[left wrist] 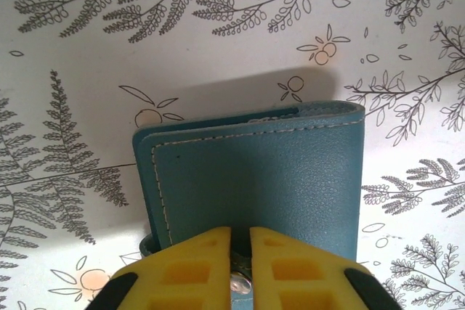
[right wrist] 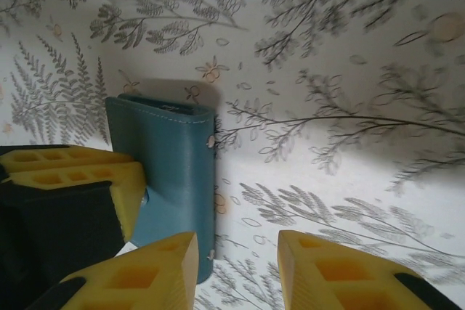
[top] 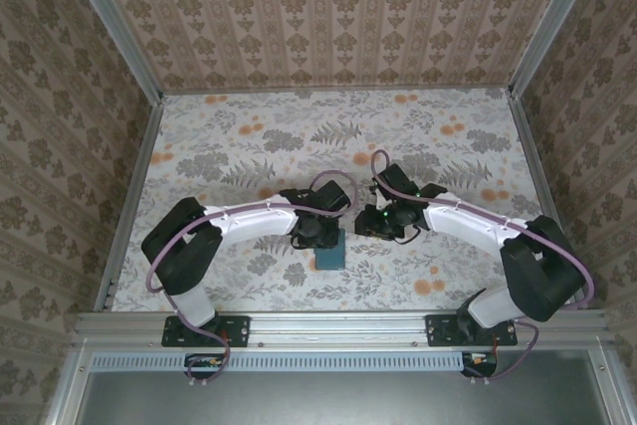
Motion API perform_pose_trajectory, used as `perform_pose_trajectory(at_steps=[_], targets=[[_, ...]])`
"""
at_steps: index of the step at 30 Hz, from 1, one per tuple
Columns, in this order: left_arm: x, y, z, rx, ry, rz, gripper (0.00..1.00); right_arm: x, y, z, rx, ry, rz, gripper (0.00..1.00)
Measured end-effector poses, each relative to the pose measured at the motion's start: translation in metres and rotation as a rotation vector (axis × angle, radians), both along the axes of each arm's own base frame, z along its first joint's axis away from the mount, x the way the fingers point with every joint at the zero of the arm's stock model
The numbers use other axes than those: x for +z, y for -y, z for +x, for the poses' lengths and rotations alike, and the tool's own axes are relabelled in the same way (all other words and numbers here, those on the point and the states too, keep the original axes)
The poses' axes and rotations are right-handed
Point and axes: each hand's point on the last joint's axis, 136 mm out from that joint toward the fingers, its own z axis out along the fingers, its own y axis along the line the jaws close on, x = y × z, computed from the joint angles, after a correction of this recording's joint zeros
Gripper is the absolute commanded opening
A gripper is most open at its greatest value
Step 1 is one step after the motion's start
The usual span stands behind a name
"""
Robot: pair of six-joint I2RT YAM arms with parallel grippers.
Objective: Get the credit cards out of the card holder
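The floral-patterned table (top: 249, 136) is stretching under both arms, with the left arm (top: 249, 221) and right arm (top: 468, 221) meeting over its lower centre. The closed teal card holder (left wrist: 254, 179) is resting on the table there, just below where they meet in the top view. The left gripper (left wrist: 240, 252) is at its snap strap, the yellow fingers (left wrist: 189, 266) almost together and a small metal snap (left wrist: 240, 283) showing between them. The right gripper (right wrist: 236, 266) is hovering close beside the holder, its fingers partly open.

left jaws tight, right jaws partly open
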Motion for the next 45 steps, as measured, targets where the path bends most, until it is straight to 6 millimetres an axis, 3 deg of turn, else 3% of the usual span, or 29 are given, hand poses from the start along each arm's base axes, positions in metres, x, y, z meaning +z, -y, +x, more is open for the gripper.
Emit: perform_pose_trajectory(at_steps=[5, 15, 23, 34, 41, 45], targets=[[0.001, 0.0, 0.001, 0.007, 0.004, -0.03, 0.07, -0.017, -0.018, -0.005, 0.026, -0.044, 0.082, 0.41], [0.002, 0.001, -0.001, 0.017, 0.003, -0.099, 0.03, -0.024, -0.044, 0.002, 0.062, -0.038, 0.181, 0.38], [0.006, -0.001, -0.003, 0.019, 0.002, -0.12, 0.02, -0.036, -0.042, 0.0, 0.054, -0.06, 0.153, 0.36], [0.014, -0.006, -0.003, 0.04, 0.003, -0.153, 0.01, -0.039, -0.035, 0.002, 0.05, -0.05, 0.091, 0.2], [0.023, -0.019, -0.002, 0.065, 0.02, -0.175, 0.03, -0.036, -0.023, 0.009, 0.074, -0.02, -0.02, 0.19], [0.02, -0.03, -0.004, 0.082, 0.011, -0.168, 0.1, -0.03, -0.015, 0.013, 0.106, 0.002, -0.093, 0.21]])
